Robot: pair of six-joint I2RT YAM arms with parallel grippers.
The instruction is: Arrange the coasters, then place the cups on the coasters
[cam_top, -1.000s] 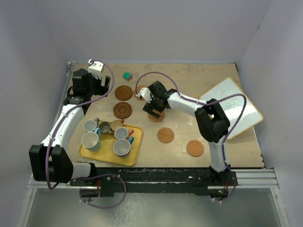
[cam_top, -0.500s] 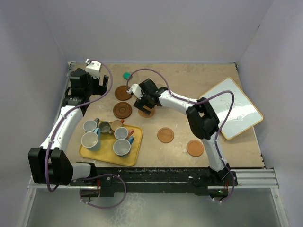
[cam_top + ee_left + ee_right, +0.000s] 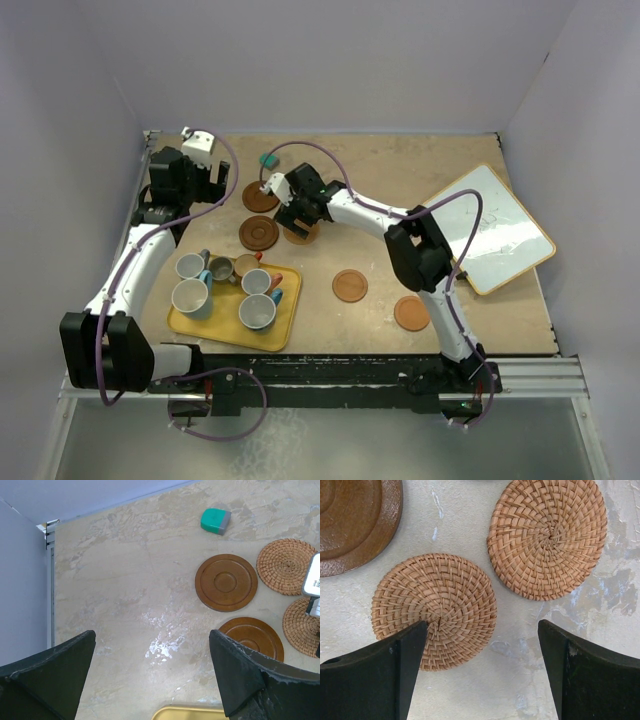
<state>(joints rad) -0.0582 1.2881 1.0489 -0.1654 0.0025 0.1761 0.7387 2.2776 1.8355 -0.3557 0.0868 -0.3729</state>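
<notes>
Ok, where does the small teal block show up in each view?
Top external: teal block near the table's far edge, left of centre.
Left wrist: upper right.
Right wrist: not in it.
Shared landmark: the dark grooved coaster just nearer than the block, in the top and left wrist views.

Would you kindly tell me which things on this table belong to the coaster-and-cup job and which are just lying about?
Belonging to the job:
two dark wooden coasters
two woven coasters
two orange coasters
six mugs

Just lying about:
teal block
whiteboard
yellow tray under the mugs
</notes>
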